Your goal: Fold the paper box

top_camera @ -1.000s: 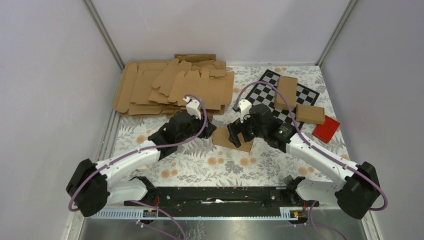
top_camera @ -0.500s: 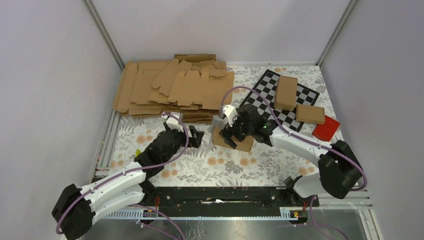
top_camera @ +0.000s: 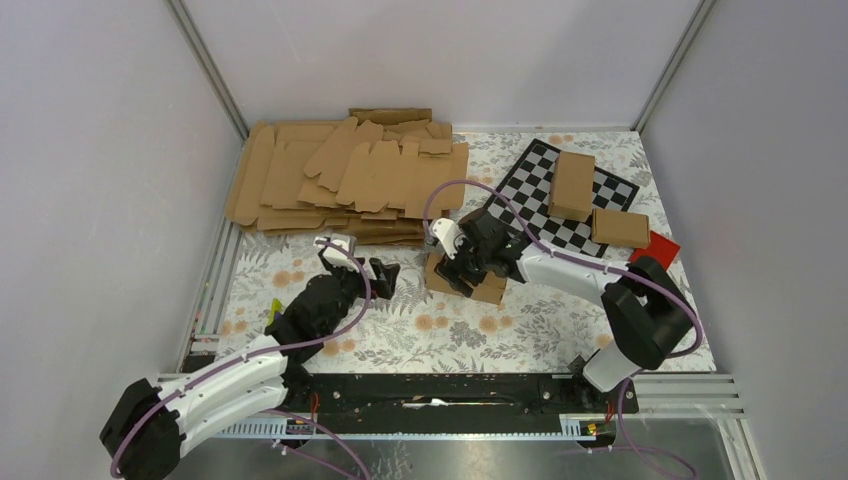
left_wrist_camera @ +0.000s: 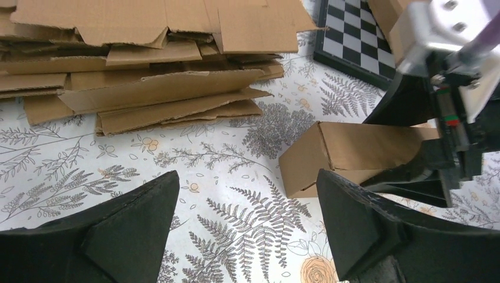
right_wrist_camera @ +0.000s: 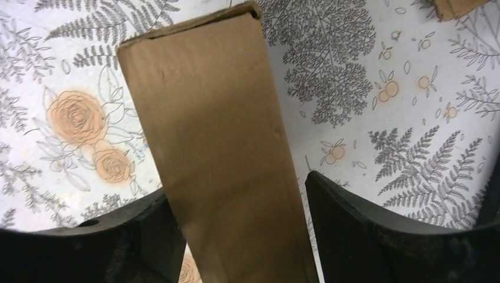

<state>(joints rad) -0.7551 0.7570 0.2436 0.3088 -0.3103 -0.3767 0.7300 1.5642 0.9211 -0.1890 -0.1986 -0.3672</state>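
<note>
The paper box is a small brown oblong carton lying on the floral table mat at the centre. In the right wrist view it runs lengthwise between my fingers. In the left wrist view its closed end faces my left gripper. My right gripper is closing on the box across its width. My left gripper is open and empty, high over the mat, a short way left of the box.
A stack of flat brown blanks lies at the back left, also in the left wrist view. A checkerboard at the back right carries two folded cartons. A red block sits beside it.
My left arm has drawn back towards the near left, away from the box, with its gripper open. My right gripper has swung left and come down onto the box.
</note>
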